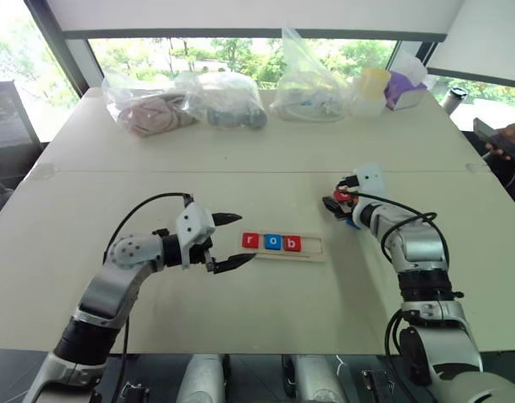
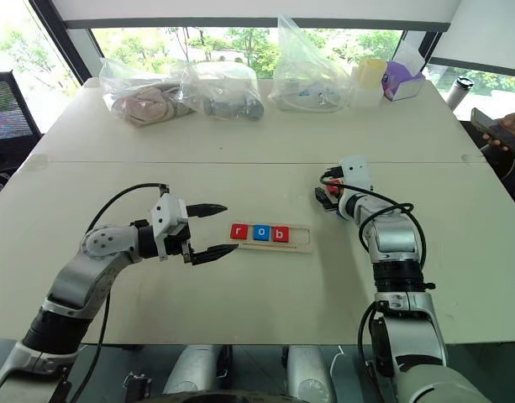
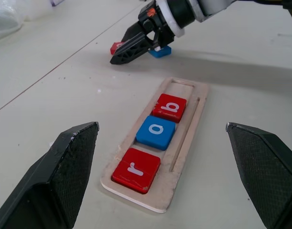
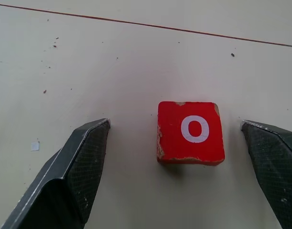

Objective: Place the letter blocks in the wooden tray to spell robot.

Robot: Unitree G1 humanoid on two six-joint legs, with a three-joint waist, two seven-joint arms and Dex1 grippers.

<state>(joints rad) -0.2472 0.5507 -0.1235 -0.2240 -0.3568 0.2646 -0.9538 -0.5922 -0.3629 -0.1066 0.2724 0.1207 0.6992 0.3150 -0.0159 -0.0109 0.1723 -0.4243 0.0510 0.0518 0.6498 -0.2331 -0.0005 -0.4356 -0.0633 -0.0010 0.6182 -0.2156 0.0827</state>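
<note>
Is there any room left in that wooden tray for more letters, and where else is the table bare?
The wooden tray holds r, o and b at its left end; its right end is bare. The table is bare between the tray and the bags at the far edge. It is crowded by the right gripper, open over the red o block and a blue block.

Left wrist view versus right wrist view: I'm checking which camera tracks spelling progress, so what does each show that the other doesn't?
The left wrist view alone shows the wooden tray holding the red r, blue o and red b, with the right gripper lowered over a blue block beyond the tray. The right wrist view alone shows the white o on the loose red block, lying flat between the right gripper's open fingers, untouched. Both show that loose red block, the pale table and open jaws.
</note>
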